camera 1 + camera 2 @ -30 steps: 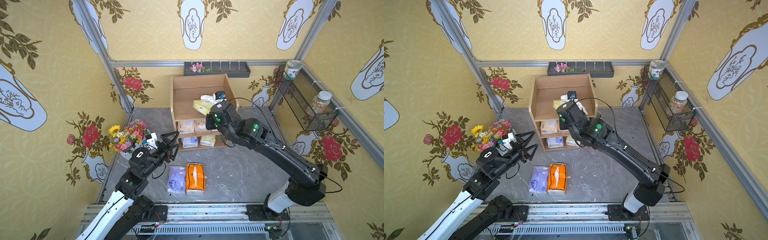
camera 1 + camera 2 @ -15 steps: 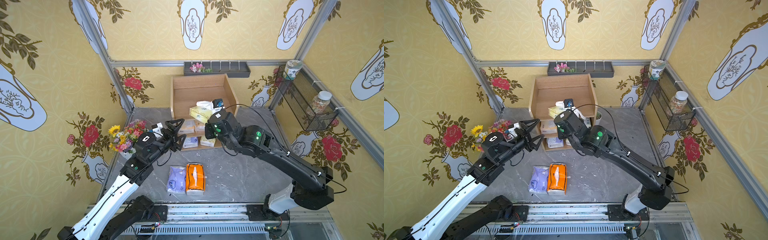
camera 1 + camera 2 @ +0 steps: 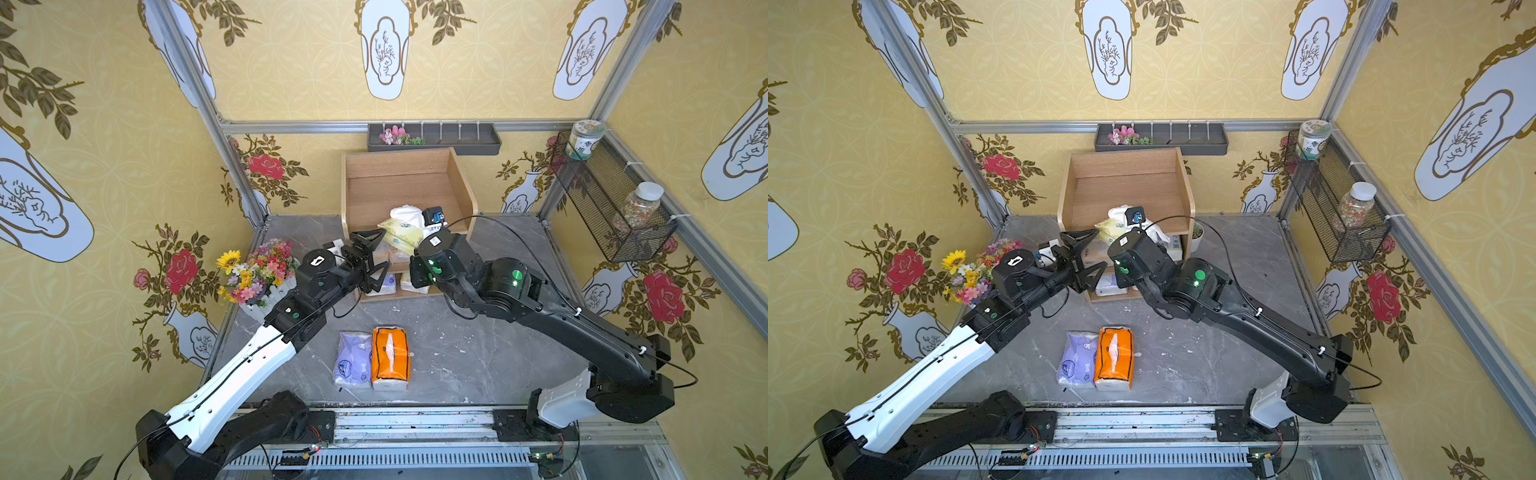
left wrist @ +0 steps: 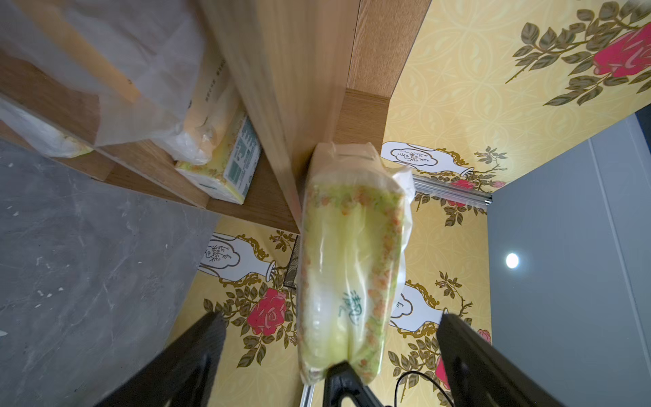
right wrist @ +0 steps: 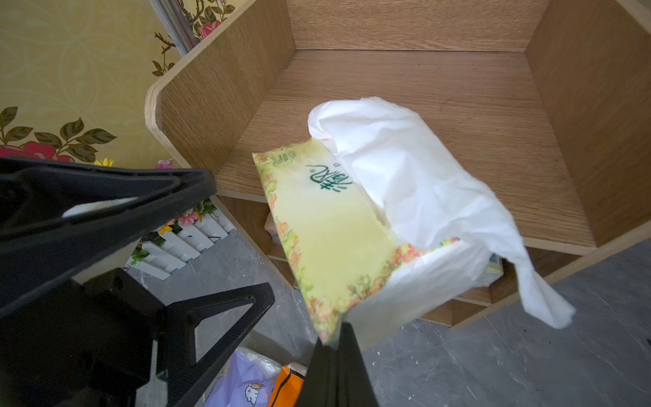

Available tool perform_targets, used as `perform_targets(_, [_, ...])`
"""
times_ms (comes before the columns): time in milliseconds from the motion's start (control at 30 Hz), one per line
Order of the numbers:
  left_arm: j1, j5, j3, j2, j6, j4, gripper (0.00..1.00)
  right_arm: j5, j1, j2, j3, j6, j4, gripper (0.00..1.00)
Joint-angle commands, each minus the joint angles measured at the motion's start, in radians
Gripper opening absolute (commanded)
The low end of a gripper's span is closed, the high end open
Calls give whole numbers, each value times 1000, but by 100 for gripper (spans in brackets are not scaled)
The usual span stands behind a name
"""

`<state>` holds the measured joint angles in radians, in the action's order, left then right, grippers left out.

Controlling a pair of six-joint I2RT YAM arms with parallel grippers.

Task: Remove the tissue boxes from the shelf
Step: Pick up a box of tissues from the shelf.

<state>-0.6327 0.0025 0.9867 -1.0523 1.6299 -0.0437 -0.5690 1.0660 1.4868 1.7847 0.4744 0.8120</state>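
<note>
My right gripper (image 5: pixel 336 340) is shut on one corner of a pale yellow tissue pack (image 5: pixel 331 239), holding it in the air just in front of the top tier of the wooden shelf (image 3: pixel 399 187). A white tissue (image 5: pixel 405 176) hangs out of the pack. My left gripper (image 3: pixel 376 259) stands open beside the pack at the shelf's front left. In the left wrist view the pack (image 4: pixel 348 267) lies ahead between the spread fingers, untouched. More tissue boxes (image 4: pixel 225 169) sit on the lower tiers. A lavender pack (image 3: pixel 353 359) and an orange pack (image 3: pixel 390 357) lie on the floor.
A flower bouquet in a white fence pot (image 3: pixel 257 270) stands left of the shelf, close to my left arm. A small potted plant (image 3: pixel 1196 232) sits at the shelf's right. A black wire basket (image 3: pixel 602 199) with jars hangs on the right wall, and a dark grey tray (image 3: pixel 432 137) hangs behind the shelf.
My right gripper has drawn the pale yellow pack forward off the top tier. My left arm has swung up toward the shelf and now has its open gripper next to the pack.
</note>
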Motion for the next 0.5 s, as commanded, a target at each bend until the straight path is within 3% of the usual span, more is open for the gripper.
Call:
perform_targets(0, [-4, 2, 18, -35, 5, -95, 100, 10, 3, -8, 0, 7, -30, 0])
perform_targets(267, [-25, 5, 29, -94, 19, -143, 95, 21, 6, -17, -11, 7, -33, 0])
perform_targets(467, [-36, -2, 16, -109, 29, -186, 81, 29, 9, -28, -21, 10, -36, 0])
